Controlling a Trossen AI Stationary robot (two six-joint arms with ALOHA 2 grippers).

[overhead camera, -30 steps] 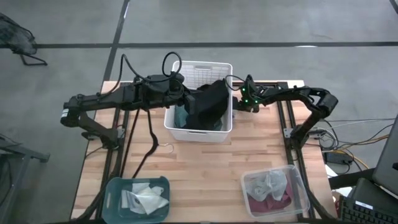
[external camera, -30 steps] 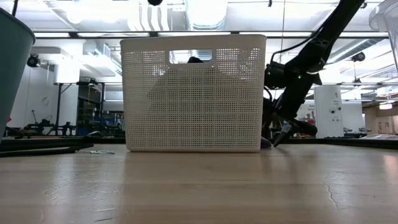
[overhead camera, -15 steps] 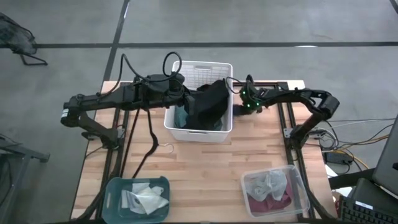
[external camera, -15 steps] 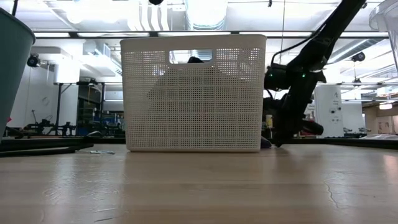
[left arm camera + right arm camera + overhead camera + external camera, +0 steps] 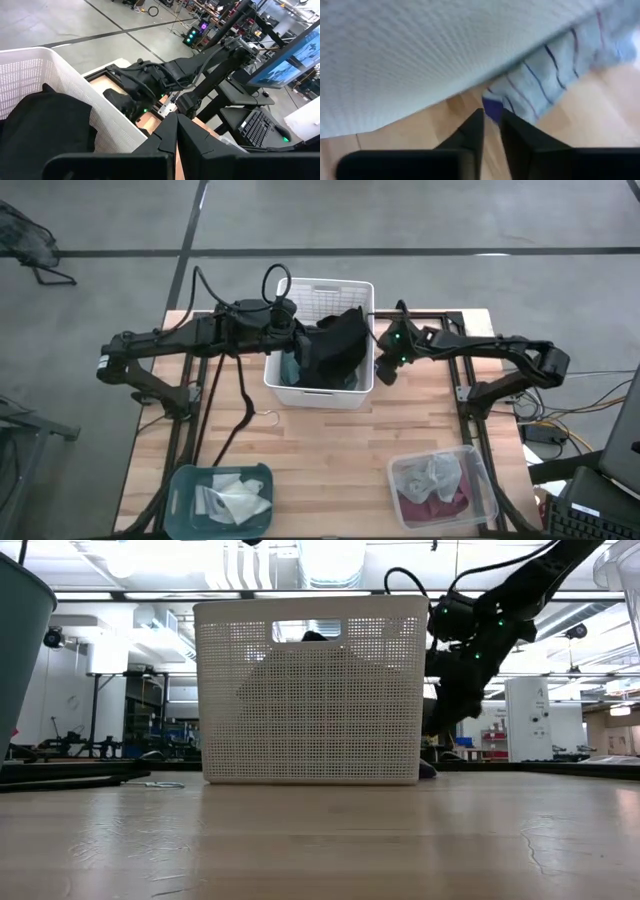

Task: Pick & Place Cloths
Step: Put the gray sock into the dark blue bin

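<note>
A white slatted basket (image 5: 320, 283) (image 5: 310, 690) holds a black cloth (image 5: 338, 345) (image 5: 45, 130) piled above a teal-green cloth (image 5: 292, 368). My left gripper (image 5: 304, 343) (image 5: 176, 120) hovers over the basket beside the black cloth, shut, with nothing seen between its fingers. A light grey striped cloth (image 5: 555, 75) lies on the table against the basket's right wall. My right gripper (image 5: 385, 372) (image 5: 492, 117) is above it, fingers nearly together. In the low view only a purplish bit (image 5: 425, 769) shows at the basket's foot. My right gripper is over the light grey cloth's purple tag end (image 5: 492, 106), coming from above beside the basket wall (image 5: 420, 60). The cloth trails away along the wall and lies on the table. Whether any layer of it is between the two fingertips, I cannot tell.
A teal tray (image 5: 222, 498) with white cloths stands at the near left. A clear tray (image 5: 440, 485) with grey and maroon cloths stands at the near right. A black cable (image 5: 240, 405) runs across the left half of the table. Bare wood lies between the trays.
My right gripper has moved along the basket's right wall toward the near edge and closer to the wall, while its wrist has risen and its elbow has swung toward the table's right. The left arm and the cloths in the basket have kept still.
</note>
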